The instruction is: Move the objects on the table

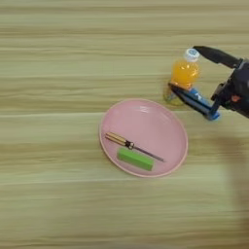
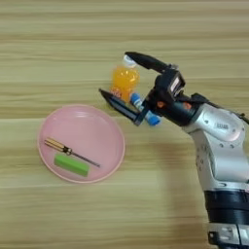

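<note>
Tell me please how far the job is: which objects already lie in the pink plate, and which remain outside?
Done, it seems: the green block and the yellow-handled screwdriver lie inside the pink plate. In hand: the right end effector is open, its two black fingers spread well above the orange-drink bottle, gripping nothing yet. Left: that bottle and the blue tube beside it, both on the wooden table, outside the plate.

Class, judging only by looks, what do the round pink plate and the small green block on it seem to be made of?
The round pink plate looks like moulded plastic: even colour, soft sheen, thin raised rim. The small green rectangular block seems matte plastic or foam: flat uniform colour, sharp edges, no shine; the look leaves that open.
</note>
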Controlling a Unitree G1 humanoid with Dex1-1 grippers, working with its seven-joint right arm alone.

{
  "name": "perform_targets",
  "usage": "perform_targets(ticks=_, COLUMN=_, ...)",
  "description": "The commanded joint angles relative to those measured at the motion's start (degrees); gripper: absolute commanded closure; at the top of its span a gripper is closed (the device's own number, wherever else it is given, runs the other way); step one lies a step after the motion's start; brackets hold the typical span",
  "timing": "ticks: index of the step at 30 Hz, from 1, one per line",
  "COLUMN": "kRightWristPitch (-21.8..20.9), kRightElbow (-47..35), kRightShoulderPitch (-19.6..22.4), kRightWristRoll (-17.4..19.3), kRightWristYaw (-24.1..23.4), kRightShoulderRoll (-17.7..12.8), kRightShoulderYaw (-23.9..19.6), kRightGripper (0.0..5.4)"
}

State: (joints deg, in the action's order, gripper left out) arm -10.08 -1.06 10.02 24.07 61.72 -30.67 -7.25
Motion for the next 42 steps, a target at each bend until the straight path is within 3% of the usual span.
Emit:
perform_targets(ticks=1, kRightWristPitch=2.47, kRightElbow=-5.21, kRightShoulderPitch=-2.16, kRightWristRoll=-0.03, kRightWristYaw=3.63, kRightShoulderRoll=-4.02, kRightShoulderYaw=2.56, kRightGripper=0.04)
perform_targets(ticks=14, kRightWristPitch=5.45, kRightElbow=-4.56, kRightShoulderPitch=-5.37, kRightWristRoll=-6.2, kRightWristYaw=7.86, kRightShoulderRoll=-5.53, kRightShoulderYaw=8.96, kRightGripper=0.04)
perform_targets(ticks=28, kRightWristPitch=3.97, kRightElbow=-1.25, kRightShoulderPitch=-5.99, kRightWristRoll=-12.96, kRightWristYaw=8.19, kRightShoulderRoll=-4.91, kRightShoulderYaw=13.61, kRightGripper=0.04)
perform_targets(ticks=42, kRightWristPitch=3.73, kRightElbow=1.14, kRightShoulderPitch=-5.29, kRightWristRoll=-14.36, kRightWristYaw=8.43, kRightShoulderRoll=-3.1, kRightShoulderYaw=16.72, kRightGripper=1.45)
